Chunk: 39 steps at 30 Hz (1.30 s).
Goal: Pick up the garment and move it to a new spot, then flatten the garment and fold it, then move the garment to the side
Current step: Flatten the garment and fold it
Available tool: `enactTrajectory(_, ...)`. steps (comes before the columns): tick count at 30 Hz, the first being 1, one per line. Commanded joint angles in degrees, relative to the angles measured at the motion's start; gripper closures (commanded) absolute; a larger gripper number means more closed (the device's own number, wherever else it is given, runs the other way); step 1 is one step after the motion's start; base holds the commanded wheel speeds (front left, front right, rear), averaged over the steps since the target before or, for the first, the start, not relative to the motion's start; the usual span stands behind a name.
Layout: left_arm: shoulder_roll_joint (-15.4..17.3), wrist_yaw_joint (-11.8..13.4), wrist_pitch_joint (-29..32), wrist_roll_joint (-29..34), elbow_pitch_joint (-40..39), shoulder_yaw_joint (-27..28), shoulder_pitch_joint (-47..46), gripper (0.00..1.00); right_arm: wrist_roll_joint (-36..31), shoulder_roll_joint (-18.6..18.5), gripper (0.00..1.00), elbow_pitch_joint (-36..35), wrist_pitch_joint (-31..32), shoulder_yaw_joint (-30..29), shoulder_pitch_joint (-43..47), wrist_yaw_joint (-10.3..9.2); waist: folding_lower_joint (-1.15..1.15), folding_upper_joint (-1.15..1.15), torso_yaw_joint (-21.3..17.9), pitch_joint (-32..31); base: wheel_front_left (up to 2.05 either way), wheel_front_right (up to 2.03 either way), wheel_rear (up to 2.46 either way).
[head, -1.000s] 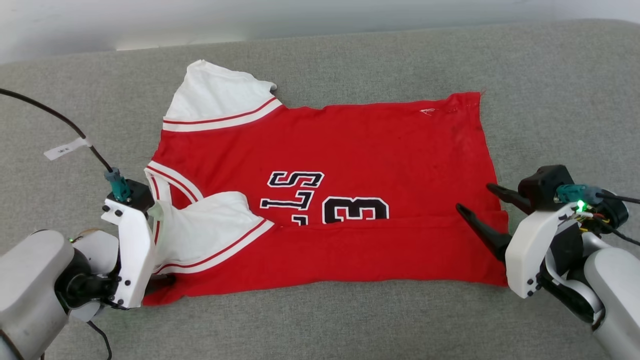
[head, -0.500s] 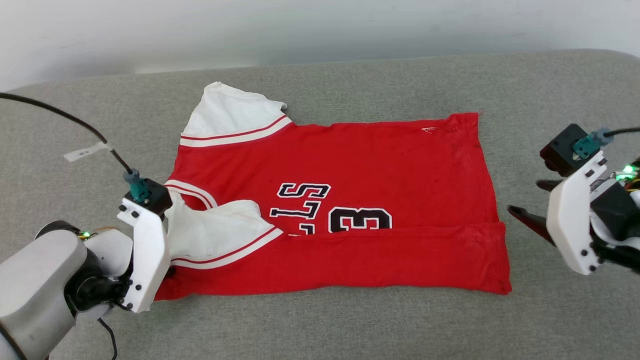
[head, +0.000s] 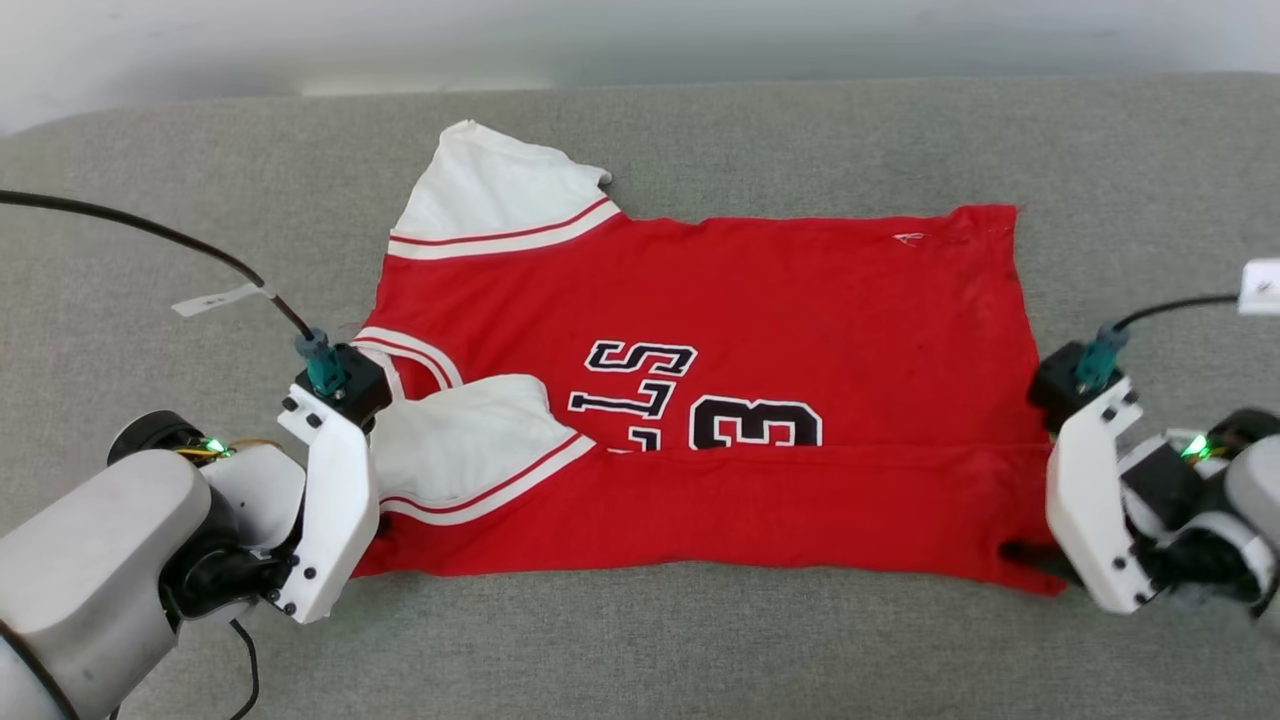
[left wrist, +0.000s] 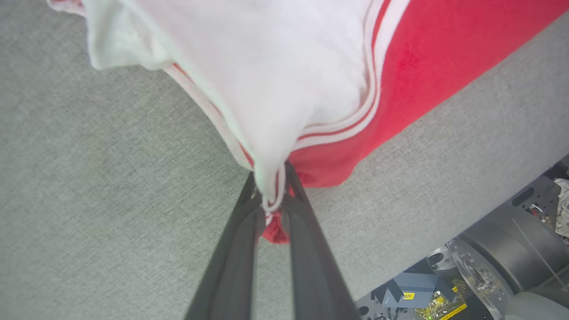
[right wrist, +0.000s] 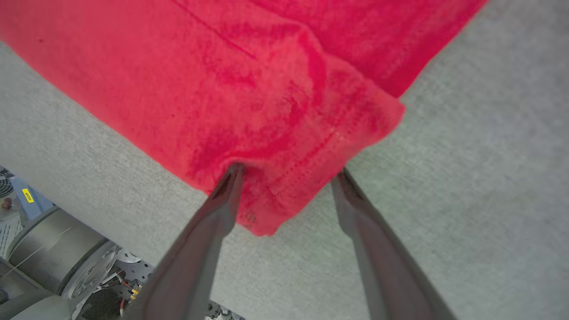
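Reaching in low from the left, the left pincer (left wrist: 270,189) pinches the shirt (head: 760,290) at its near left corner, while the right pincer (right wrist: 289,174), spread, straddles the near right corner.

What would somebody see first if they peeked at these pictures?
A bright red shirt with white sleeves and black lettering lies spread across the middle of the grey cushion. At its near left corner the left gripper is pinched shut on the cloth. At the near right corner the right gripper stands open around the hem.
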Motion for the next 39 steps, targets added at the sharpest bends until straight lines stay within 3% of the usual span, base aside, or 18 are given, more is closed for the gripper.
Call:
enactTrajectory(1, -0.2, -0.1, -0.3, 0.2, -0.1, -0.1, -0.7, 1.00, -0.1, 0.7, 0.00, 0.8, -0.3, 0.5, 1.2, -0.04, 0.00, 0.00, 0.4, 0.6, 0.00, 0.00, 0.00)
enactTrajectory(8, 0.3, -0.1, -1.4, 0.0, 0.6, -1.3, -0.6, 1.00, 0.4, 5.6, 0.00, 4.4, -3.6, 3.3, 4.4, -0.02, 0.00, 0.00, 0.5, 1.6, 0.00, 0.00, 0.00)
enactTrajectory(9, 0.4, -0.1, -1.5, -0.1, 0.8, -1.5, -0.4, 1.00, 0.3, 5.8, 0.55, 4.6, -4.4, 3.1, 3.9, -0.02, 0.00, 0.00, 0.3, 1.4, 0.00, 0.00, 0.00)
enactTrajectory(10, 0.5, -0.1, -1.7, -0.2, 1.1, -1.6, -0.2, 1.00, 0.3, 5.8, 1.00, 4.7, -5.2, 3.0, 3.4, -0.02, 0.00, 0.00, 0.2, 1.1, 0.00, 0.00, 0.00)
enactTrajectory(23, 3.9, -0.1, -4.2, -4.4, -0.2, -2.5, 5.0, 1.00, 2.9, -2.7, 1.00, -1.4, -11.3, 1.5, 3.7, -0.03, 0.00, 0.00, -0.8, -5.3, 0.00, 0.00, 0.00)
enactTrajectory(31, 6.3, 1.0, -4.3, -5.5, -4.3, -3.4, 8.5, 1.00, 5.3, -8.7, 1.00, -7.5, -11.0, -0.1, 9.0, -0.05, 0.00, 0.00, -0.8, -6.8, 0.00, 0.00, 0.00)
enactTrajectory(39, 5.9, 2.0, -5.4, -5.1, -4.3, -4.5, 10.8, 1.00, 5.6, -8.1, 1.00, -7.6, -10.4, -1.8, 15.5, -0.05, 0.00, 0.00, -1.1, -5.2, 0.00, 0.00, 0.00)
